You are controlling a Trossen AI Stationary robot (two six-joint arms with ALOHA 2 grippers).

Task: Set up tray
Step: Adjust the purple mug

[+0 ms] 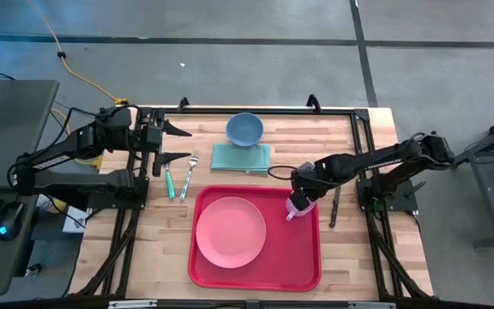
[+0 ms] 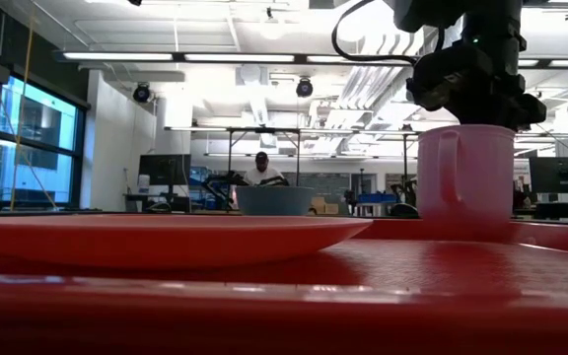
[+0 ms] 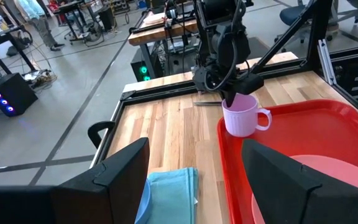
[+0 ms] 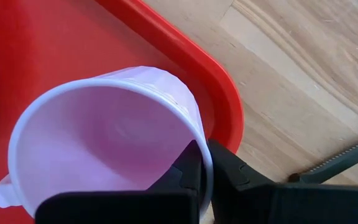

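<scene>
The red tray (image 1: pixel 256 281) lies at the table's near middle, and a round pink plate (image 1: pixel 230 232) rests on its left half. A pink mug (image 1: pixel 297 209) stands upright in the tray's far right corner, its handle toward the near side. My right gripper (image 4: pixel 207 171) comes down from above and is shut on the mug. My left gripper (image 1: pixel 178 144) hovers open over the table's far left, level, pointing right, with nothing between its fingers (image 3: pixel 123 180). My right gripper pinches the mug's rim (image 4: pixel 205 163) on the side next to the tray's right edge. One finger (image 4: pixel 182 177) is inside the mug and one (image 4: pixel 235 177) outside. The fingers point down. The mug (image 2: pixel 461 182) stays upright; the tray's rim hides whether its bottom rests on the tray.
A fork (image 1: pixel 189 176) and a teal-handled utensil (image 1: pixel 169 182) lie below my left gripper. A blue bowl (image 1: pixel 244 129) and a folded teal cloth (image 1: pixel 240 158) sit at the far middle. A dark knife (image 1: pixel 334 206) lies right of the tray. A person works in the room behind.
</scene>
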